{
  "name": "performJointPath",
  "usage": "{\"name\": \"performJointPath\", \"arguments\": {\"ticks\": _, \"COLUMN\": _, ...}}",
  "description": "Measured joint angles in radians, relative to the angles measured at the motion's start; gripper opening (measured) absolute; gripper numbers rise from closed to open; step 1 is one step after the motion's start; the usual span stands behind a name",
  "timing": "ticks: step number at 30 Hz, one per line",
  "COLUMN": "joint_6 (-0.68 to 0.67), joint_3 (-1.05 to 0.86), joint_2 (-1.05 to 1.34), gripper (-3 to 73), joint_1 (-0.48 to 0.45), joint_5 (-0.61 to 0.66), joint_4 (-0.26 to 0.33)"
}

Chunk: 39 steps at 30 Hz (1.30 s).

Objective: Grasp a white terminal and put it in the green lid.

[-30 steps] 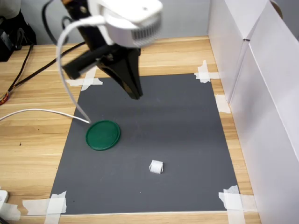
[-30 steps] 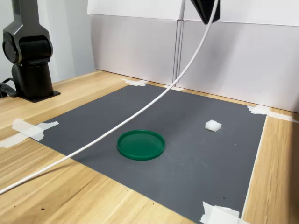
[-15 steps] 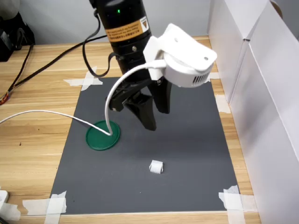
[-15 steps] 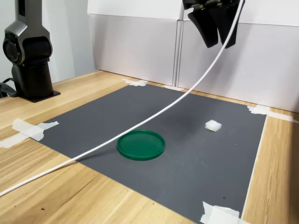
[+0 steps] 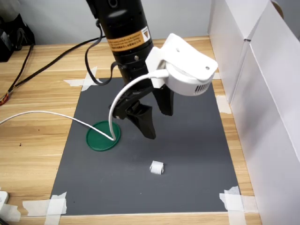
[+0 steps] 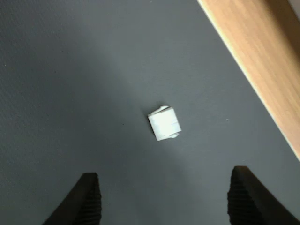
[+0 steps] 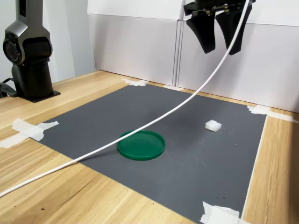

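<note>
The white terminal (image 5: 156,167) lies on the dark grey mat (image 5: 197,140), toward the front in the first exterior view. It also shows in the second exterior view (image 7: 213,125) and in the wrist view (image 6: 164,123). My gripper (image 5: 158,124) hangs in the air above the mat, open, with nothing between its fingers. In the wrist view the terminal sits ahead of the gripper (image 6: 164,174), roughly centred between the two black fingertips (image 6: 89,187). The green lid (image 5: 102,137) rests flat on the mat, apart from the terminal (image 7: 140,144). High up in the second exterior view hangs the gripper (image 7: 219,49).
A white cable (image 5: 47,113) runs from the wrist camera housing (image 5: 185,70), crosses the lid's edge and trails off the mat over the wooden table (image 5: 33,154). White panels (image 5: 262,93) wall the first exterior view's right. Tape strips (image 5: 232,199) hold the mat corners. The arm base (image 7: 29,56) stands at the second exterior view's left.
The arm swung from the mat's far end toward the terminal, and the fingers now stand clearly apart. In the last half second it shifted only slightly closer.
</note>
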State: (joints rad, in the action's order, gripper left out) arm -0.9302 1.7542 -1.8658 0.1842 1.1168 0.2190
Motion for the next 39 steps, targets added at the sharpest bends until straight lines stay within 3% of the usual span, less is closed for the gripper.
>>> {"name": "performJointPath", "arguments": {"ticks": 15, "joint_6": 0.107, "joint_3": 0.0, "joint_2": -0.146, "gripper": 66.1, "joint_1": 0.036, "joint_5": -0.045, "joint_4": -0.112}}
{"name": "performJointPath", "arguments": {"ticks": 39, "joint_6": 0.217, "joint_3": 0.0, "joint_2": -0.255, "gripper": 66.0, "joint_1": 0.036, "joint_5": -0.101, "joint_4": -0.139}}
